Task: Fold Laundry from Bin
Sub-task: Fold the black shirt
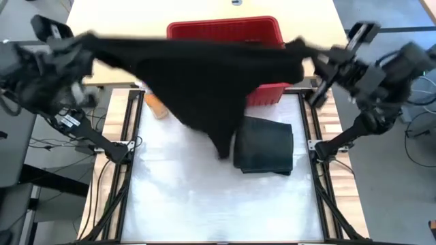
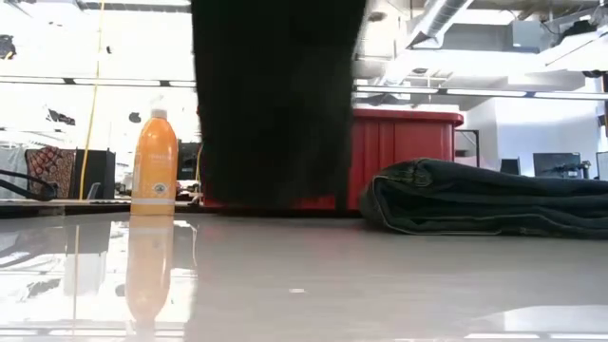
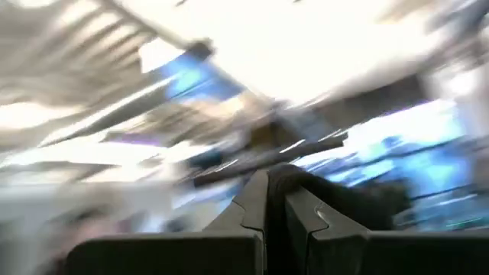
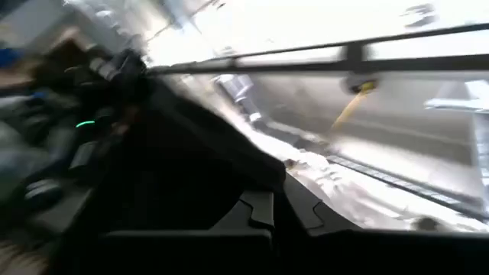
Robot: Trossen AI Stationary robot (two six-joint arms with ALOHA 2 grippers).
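Observation:
A black garment [image 1: 204, 82] of the laundry is stretched in the air between my two grippers, above the table's far half. My left gripper [image 1: 87, 42] is shut on its left end and my right gripper [image 1: 308, 53] on its right end. Its middle sags to a point [image 1: 221, 151]. In the low view it hangs as a dark curtain [image 2: 275, 95] in front of the red bin [image 2: 408, 152]. The bin [image 1: 225, 28] stands at the far middle. A folded dark green garment [image 1: 264, 144] lies flat on the table in front of it. My left gripper pinches a bunched end of the black garment [image 3: 289, 177] between its two shut fingers [image 3: 252, 206]; the cloth runs off from there toward the other arm. My right gripper pinches the garment's opposite end [image 4: 252, 172] between its shut fingers [image 4: 306, 210]. The top edge runs between the two holds and the body hangs below. I cannot tell whether the lowest tip [image 2: 275, 199] touches the table.
An orange spray bottle [image 1: 157, 105] stands upright at the table's far left, close beside the hanging cloth [image 2: 155, 161]. The near half of the white table [image 1: 204, 204] lies in front of the folded garment [image 2: 484, 195].

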